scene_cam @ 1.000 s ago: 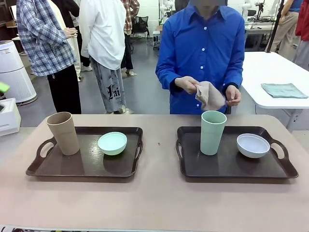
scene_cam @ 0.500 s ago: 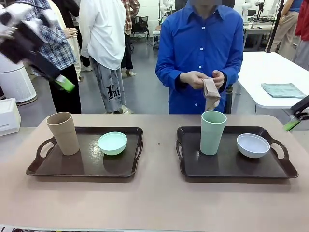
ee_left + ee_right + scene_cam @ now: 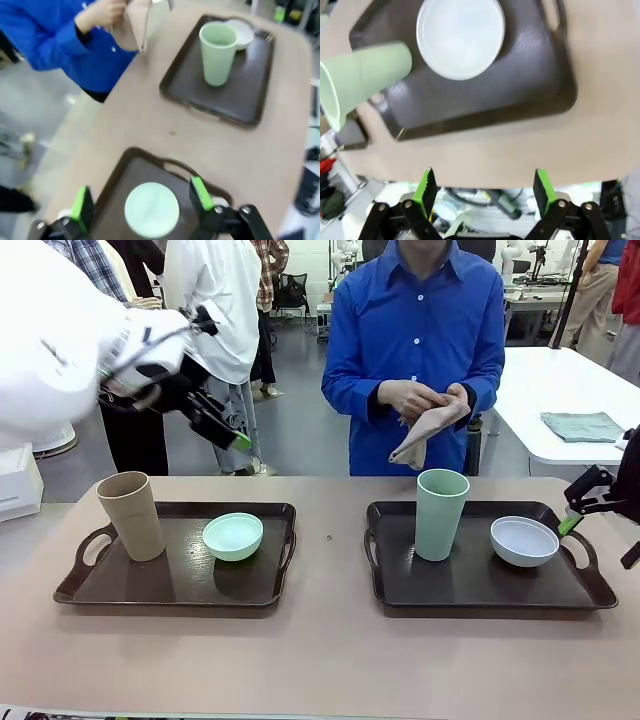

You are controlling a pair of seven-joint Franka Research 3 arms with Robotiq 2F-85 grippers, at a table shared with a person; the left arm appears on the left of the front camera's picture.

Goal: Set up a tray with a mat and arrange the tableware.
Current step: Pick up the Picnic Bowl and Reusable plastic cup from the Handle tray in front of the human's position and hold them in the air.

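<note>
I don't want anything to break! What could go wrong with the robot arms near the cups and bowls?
The left gripper hangs open above the left tray; coming down, it might topple the tall tan cup. The right gripper, open near the white bowl, could nudge it. The person's hands hold a cloth behind the pale green cup, so an arm might hit them.

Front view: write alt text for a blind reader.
On a table, the left tray holds a tan cup and mint-green bowl, the right tray a pale green cup and white bowl. A person opposite holds a cloth.
</note>
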